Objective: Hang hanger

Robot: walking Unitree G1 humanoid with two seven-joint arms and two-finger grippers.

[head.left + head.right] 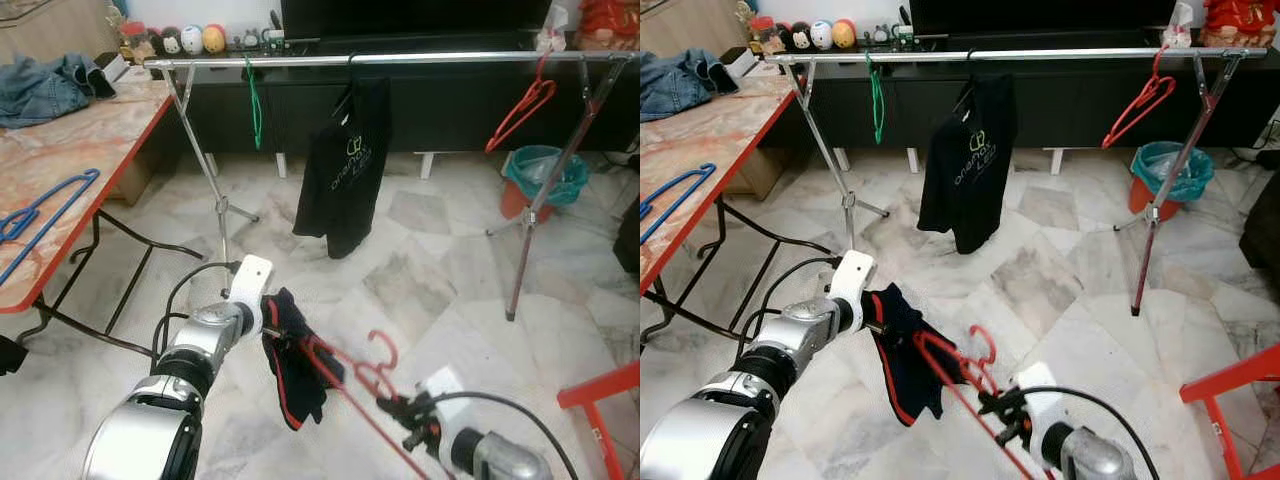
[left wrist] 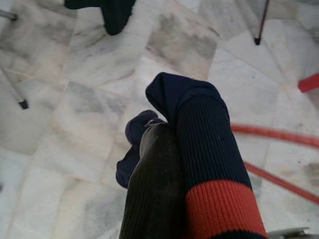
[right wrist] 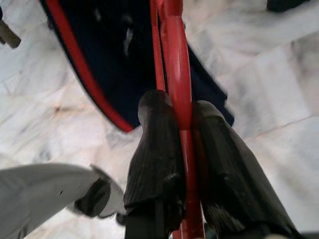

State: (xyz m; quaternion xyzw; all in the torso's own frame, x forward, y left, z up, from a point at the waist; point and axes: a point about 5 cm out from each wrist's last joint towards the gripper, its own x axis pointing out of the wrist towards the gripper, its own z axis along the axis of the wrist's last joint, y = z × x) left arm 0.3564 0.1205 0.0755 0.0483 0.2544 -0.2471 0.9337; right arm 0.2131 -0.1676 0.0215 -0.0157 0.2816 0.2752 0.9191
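- The clothes rail is the landmark; it already carries a black shirt, a green hanger and another red one.
- A dark garment hangs well below the rail, pinched shut in the left tool.
- The red hanger, not yet threaded in it, is clamped by the right tool; threading, lifting and hooking remain.

1. I can't see the left gripper fingertips from the head; the dark garment drapes over them.
2. The red hanger runs off the bottom edge, so its lower end is lost to me.
3. The blue hanger on the table is cut by the left edge.
4. The shirt print is too small to read.
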